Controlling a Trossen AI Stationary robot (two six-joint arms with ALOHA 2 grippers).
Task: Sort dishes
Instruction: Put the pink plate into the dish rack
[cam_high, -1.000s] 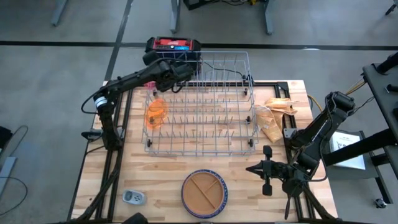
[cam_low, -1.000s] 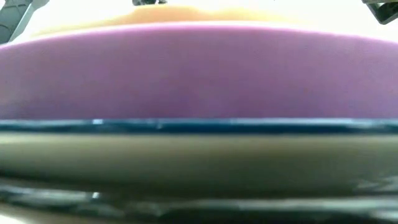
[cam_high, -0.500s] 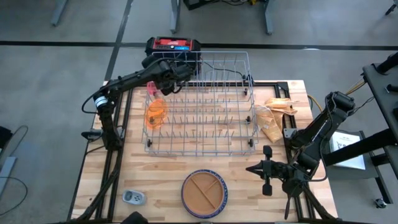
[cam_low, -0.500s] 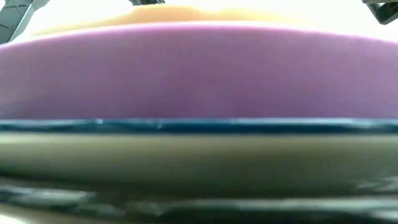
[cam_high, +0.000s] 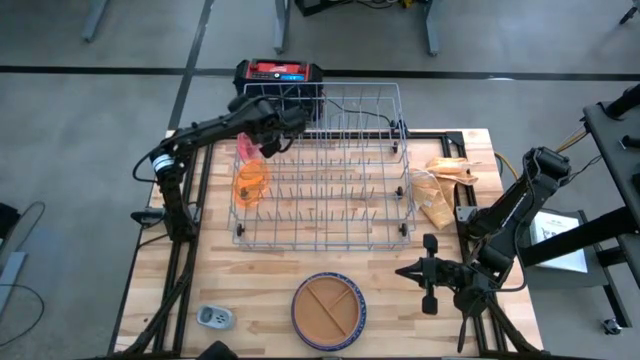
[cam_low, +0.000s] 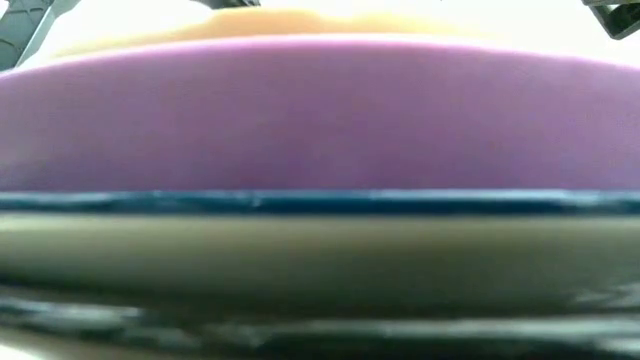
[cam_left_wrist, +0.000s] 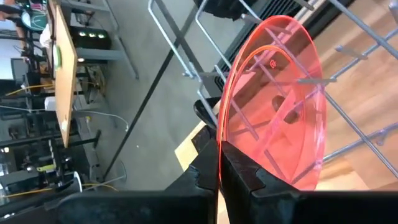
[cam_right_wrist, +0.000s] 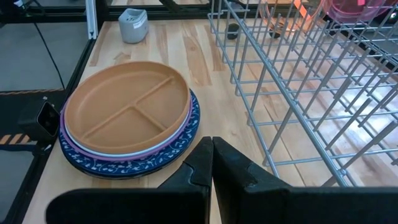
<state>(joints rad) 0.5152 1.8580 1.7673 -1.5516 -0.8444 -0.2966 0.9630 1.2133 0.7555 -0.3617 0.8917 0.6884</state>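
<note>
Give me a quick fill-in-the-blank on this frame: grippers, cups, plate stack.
1. The left gripper is shut on the rim of a translucent ____ cup.
2. An orange cup already sits inside the wire ____.
3. The top plate of the plate stack is brown and ____ into compartments.
4. The right gripper, beside the stack, holds ____.

Missing words: pink; rack; divided; nothing

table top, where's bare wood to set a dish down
Free: the strip between the wire rack and the plate stack, and the wood between the stack and the small grey device. Crowded: beside the right gripper and the crumpled bags.
</note>
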